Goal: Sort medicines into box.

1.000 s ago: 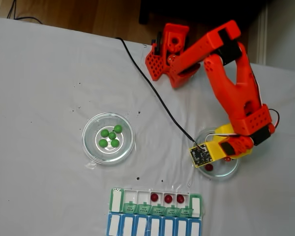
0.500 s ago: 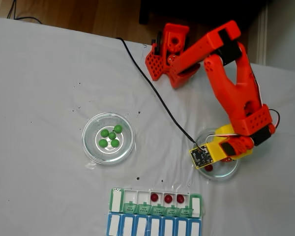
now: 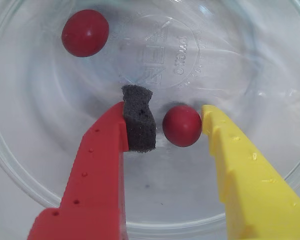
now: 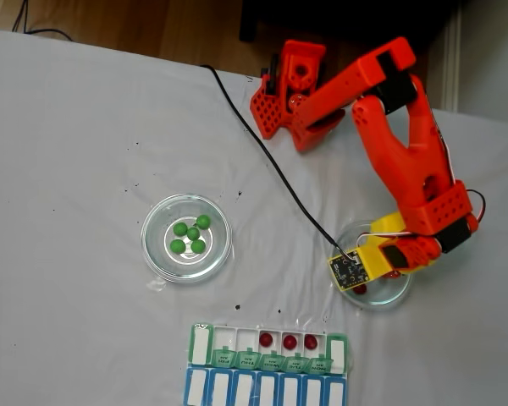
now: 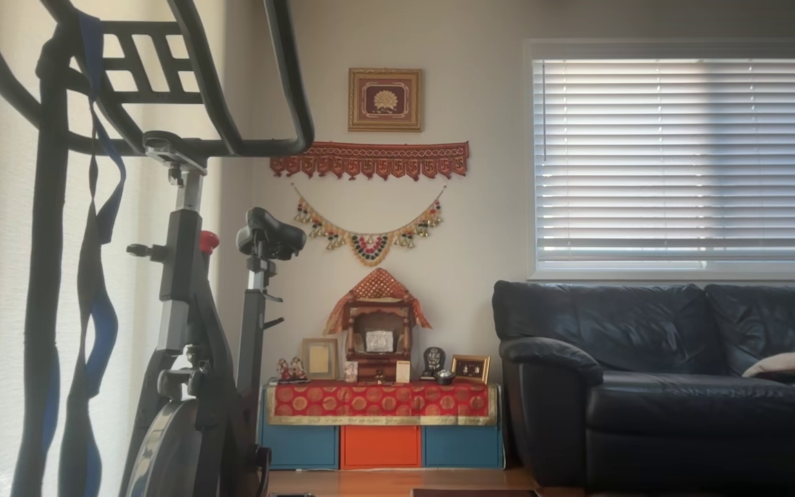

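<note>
My claw (image 3: 171,120): lowered into a clear glass dish (image 3: 35,165), jaws apart, with one red ball between them; nothing clamped.
Red finger (image 3: 97,165): on the left in the wrist view, carrying a dark foam pad (image 3: 138,120) at its tip; a narrow gap separates the pad from the ball.
Yellow finger (image 3: 245,175): on the right in the wrist view, its inner edge touching or just beside the ball; I cannot tell which.
Ball between the jaws (image 3: 182,125): dark red, resting on the dish floor.
Second red ball (image 3: 85,33): same dish, upper left in the wrist view, well apart from my fingers.
My arm (image 4: 406,161): orange, reaching from its base at the top of the fixed view down to the right-hand dish (image 4: 404,290); a black cable (image 4: 262,152) runs across the cloth to the small board at my wrist.
Green balls (image 4: 191,235): five, clustered in the left-hand glass dish (image 4: 157,254), well apart from my claw.
Pill organizer (image 4: 201,342): green-lidded row at the bottom edge of the fixed view, lids open over white compartments; three red balls (image 4: 289,341) sit in three neighbouring compartments right of centre.
Blue-lidded row (image 4: 267,391): directly below the green row, touching it.
Table surface (image 4: 76,152): white cloth with small dark specks.
Other view: a room with an exercise bike (image 5: 190,331), a black sofa (image 5: 666,379) and a blinded window (image 5: 684,159).
</note>
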